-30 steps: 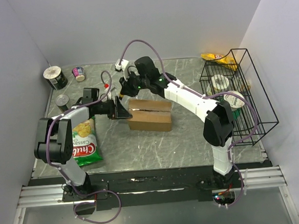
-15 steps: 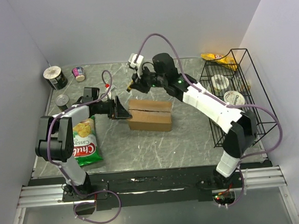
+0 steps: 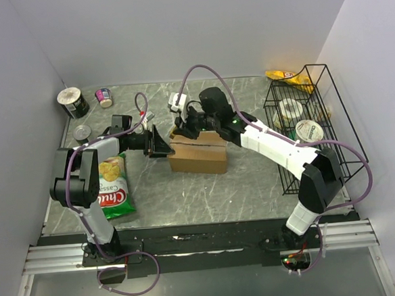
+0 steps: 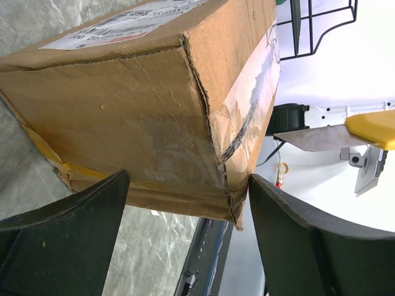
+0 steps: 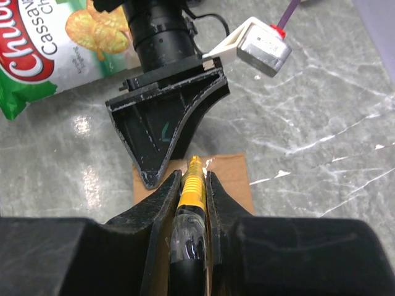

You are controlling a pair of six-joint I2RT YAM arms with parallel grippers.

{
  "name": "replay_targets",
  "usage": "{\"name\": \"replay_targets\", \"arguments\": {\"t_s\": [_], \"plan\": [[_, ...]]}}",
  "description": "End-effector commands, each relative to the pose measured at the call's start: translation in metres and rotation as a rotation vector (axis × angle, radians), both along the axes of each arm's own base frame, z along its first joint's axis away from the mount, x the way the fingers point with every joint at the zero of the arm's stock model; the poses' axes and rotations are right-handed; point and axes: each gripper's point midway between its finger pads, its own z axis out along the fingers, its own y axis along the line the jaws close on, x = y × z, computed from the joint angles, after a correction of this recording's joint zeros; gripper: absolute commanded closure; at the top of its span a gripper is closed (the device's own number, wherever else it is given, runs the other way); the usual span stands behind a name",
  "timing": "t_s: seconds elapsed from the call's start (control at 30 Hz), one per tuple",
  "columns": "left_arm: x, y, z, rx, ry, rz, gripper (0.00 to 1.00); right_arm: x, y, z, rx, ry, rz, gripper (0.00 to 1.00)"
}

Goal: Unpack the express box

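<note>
The express box (image 3: 198, 153), a brown carton with a taped seam (image 4: 253, 80) and a white label (image 4: 123, 24), lies mid-table. My left gripper (image 3: 162, 145) is open at the box's left end. In the left wrist view its fingers (image 4: 74, 240) straddle the box's lower corner (image 4: 136, 105). My right gripper (image 3: 181, 130) hangs over the same end of the box, shut on a yellow box cutter (image 5: 192, 191). The cutter's tip points down at the cardboard (image 5: 228, 179), right beside the left gripper (image 5: 166, 123). The blade also shows in the left wrist view (image 4: 321, 137).
A green chips bag (image 3: 112, 188) lies at the left front. Two cans (image 3: 73, 102) (image 3: 82, 135) and a small cup (image 3: 104, 97) stand at the back left. A black wire basket (image 3: 311, 126) with round tubs sits at the right, a yellow packet (image 3: 284, 76) behind it.
My right arm moved slightly right with the cutter to the box's left end. The left gripper and the box have hardly moved.
</note>
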Motion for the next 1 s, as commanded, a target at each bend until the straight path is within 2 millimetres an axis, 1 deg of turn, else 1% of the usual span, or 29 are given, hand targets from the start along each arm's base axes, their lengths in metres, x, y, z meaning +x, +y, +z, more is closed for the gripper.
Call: {"name": "replay_targets", "arguments": {"t_s": [0.0,0.07,0.23,0.37,0.63,0.97], "plan": [[0.004,-0.002,-0.001,-0.008,0.008,-0.005,0.17,-0.001,0.009,0.034,0.090,-0.094,0.027,1.00],[0.004,-0.002,-0.004,-0.004,0.019,-0.006,0.17,0.000,0.010,0.034,0.100,-0.073,0.015,1.00],[0.006,-0.002,-0.004,-0.004,0.021,0.000,0.17,0.001,0.014,0.027,0.109,-0.020,0.000,1.00],[0.005,-0.002,-0.006,0.001,0.028,0.002,0.17,0.002,0.016,0.023,0.105,-0.009,0.000,1.00],[0.007,-0.002,-0.007,0.004,0.031,0.006,0.17,0.006,0.018,0.006,0.073,0.027,-0.007,1.00],[0.008,-0.002,-0.010,0.002,0.039,-0.002,0.17,0.007,0.017,-0.005,0.053,0.029,-0.011,1.00]]}}
